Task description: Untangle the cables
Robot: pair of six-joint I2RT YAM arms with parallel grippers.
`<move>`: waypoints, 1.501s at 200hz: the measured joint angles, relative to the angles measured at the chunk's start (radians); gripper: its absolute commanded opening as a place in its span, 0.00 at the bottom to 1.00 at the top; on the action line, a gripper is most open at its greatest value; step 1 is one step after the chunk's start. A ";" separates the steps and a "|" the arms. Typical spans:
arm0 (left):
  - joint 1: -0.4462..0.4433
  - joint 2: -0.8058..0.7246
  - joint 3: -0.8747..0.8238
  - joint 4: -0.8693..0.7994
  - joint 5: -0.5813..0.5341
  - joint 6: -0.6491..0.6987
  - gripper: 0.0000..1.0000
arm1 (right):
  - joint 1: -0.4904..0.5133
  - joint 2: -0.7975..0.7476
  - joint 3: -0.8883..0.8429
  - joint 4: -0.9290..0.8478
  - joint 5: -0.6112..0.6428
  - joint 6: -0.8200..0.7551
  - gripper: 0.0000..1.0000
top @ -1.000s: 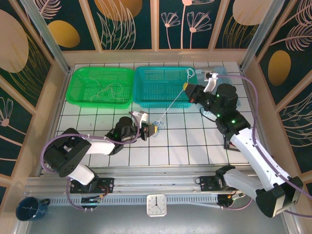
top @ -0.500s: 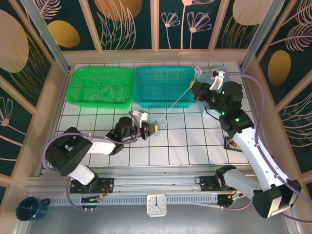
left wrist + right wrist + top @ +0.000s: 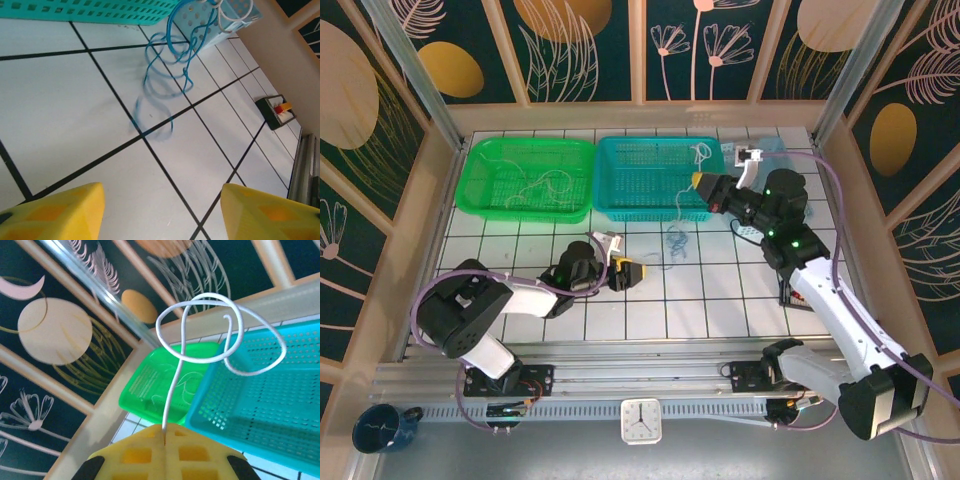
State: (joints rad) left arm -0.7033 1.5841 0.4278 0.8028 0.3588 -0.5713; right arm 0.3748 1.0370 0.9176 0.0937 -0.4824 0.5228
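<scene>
Tightly pinched white cable (image 3: 170, 390), blue cable (image 3: 167, 72) coiled

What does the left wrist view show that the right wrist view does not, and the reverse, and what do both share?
Left wrist, not right wrist: the blue cable in loose coils and the open left gripper. Right wrist, not left wrist: the right gripper shut on a white cable that loops upward, and the green basket. Both: the teal basket and the white tiled table.
</scene>
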 measured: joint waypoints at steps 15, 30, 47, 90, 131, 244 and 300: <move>0.000 -0.011 0.000 -0.025 -0.004 0.002 0.74 | 0.000 0.004 -0.003 0.002 -0.018 -0.013 0.00; 0.000 -0.037 0.000 -0.048 -0.009 0.008 0.80 | 0.000 0.004 -0.005 0.004 -0.026 -0.021 0.00; 0.000 -0.075 0.000 -0.068 -0.020 0.020 0.86 | 0.000 0.004 -0.006 0.005 -0.036 -0.026 0.00; 0.000 -0.103 0.024 -0.101 -0.027 0.037 0.95 | 0.006 0.004 -0.006 0.007 -0.044 -0.027 0.00; 0.000 -0.090 0.047 -0.104 -0.022 0.045 0.97 | 0.038 0.003 0.006 0.008 -0.061 -0.016 0.00; 0.000 -0.034 0.085 -0.103 -0.019 0.078 0.97 | 0.125 -0.002 0.121 0.032 -0.069 0.013 0.00; 0.000 -0.023 0.108 -0.095 -0.019 0.085 0.89 | 0.166 -0.002 0.121 0.043 -0.068 0.035 0.00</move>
State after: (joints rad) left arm -0.7033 1.5612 0.5362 0.7074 0.3401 -0.4862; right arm 0.5411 1.0351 1.0389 0.1364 -0.5507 0.5583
